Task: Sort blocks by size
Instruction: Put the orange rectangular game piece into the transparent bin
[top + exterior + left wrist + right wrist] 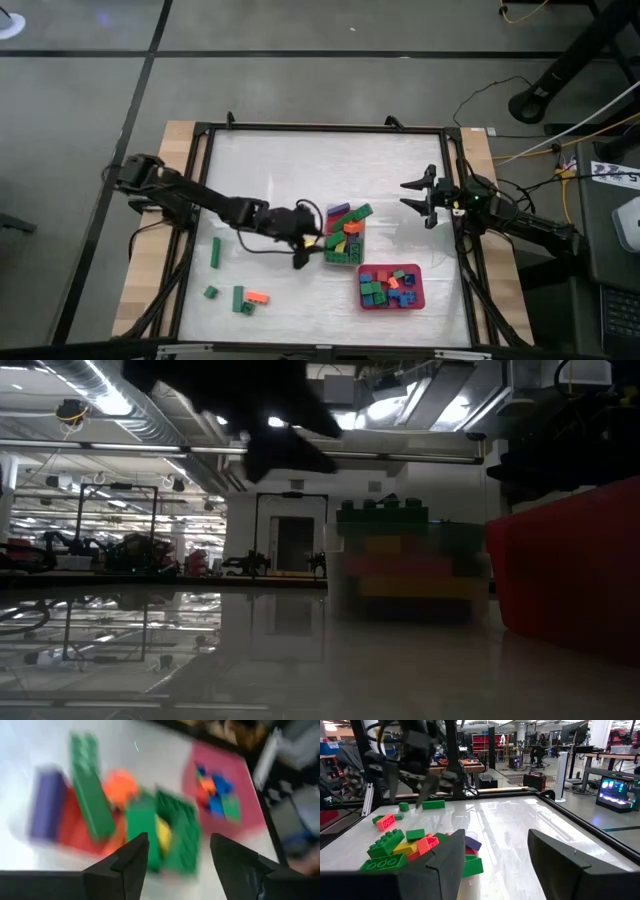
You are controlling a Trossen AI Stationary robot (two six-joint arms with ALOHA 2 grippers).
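A clear tub [345,238] at the table's middle holds longer blocks: green bars, a purple bar, red, orange and yellow ones. A red tray [415,297] to its near right holds short green, blue and red blocks. Two green bars [215,251], two short green blocks [211,292] [243,300] and an orange block [258,297] lie loose on the table at the near left. My left gripper [305,250] hovers just left of the tub; in the left wrist view it [177,842] is open and empty over the tub's blocks [150,820]. My right gripper [408,196] is open and empty at the right.
A black frame [200,180] borders the white table top. In the low view the tub [405,560] and the red tray [570,570] stand at the right, with the left arm [270,420] above. Bare table lies at the far side, between the two arms.
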